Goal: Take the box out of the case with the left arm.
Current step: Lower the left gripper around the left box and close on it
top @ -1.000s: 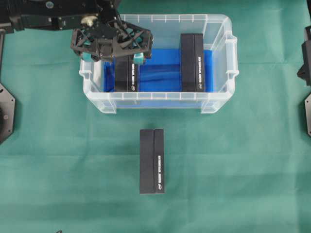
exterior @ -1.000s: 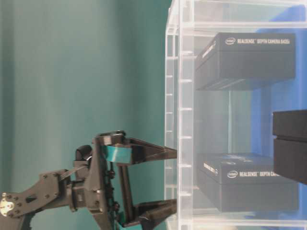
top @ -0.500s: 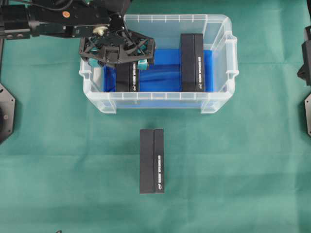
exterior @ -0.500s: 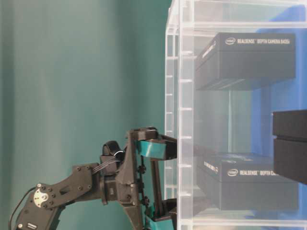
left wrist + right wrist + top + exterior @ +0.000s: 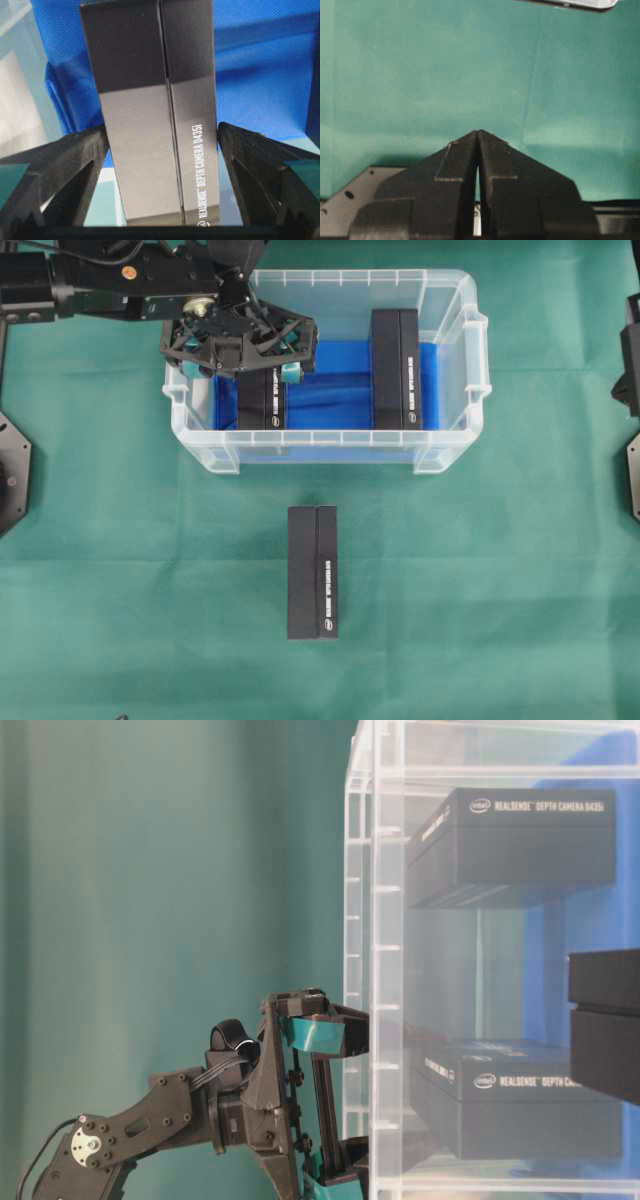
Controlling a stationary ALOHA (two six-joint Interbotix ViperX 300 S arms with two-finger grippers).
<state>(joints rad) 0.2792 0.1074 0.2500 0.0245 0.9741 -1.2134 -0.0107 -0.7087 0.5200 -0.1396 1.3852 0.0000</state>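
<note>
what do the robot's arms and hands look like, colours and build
The left arm is black and jointed, with visible screws, a brass-coloured fitting and thin black cables at the wrist. Its left hand is a black open lattice frame with teal pads on wedge-shaped fingers. The right hand shows two matt black triangular fingers on a black base.

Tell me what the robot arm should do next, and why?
Probably close the left end effector on the black box. Its fingers stand open on either side of the box, which sits in the clear case. Gripping should come before lifting it out.
</note>
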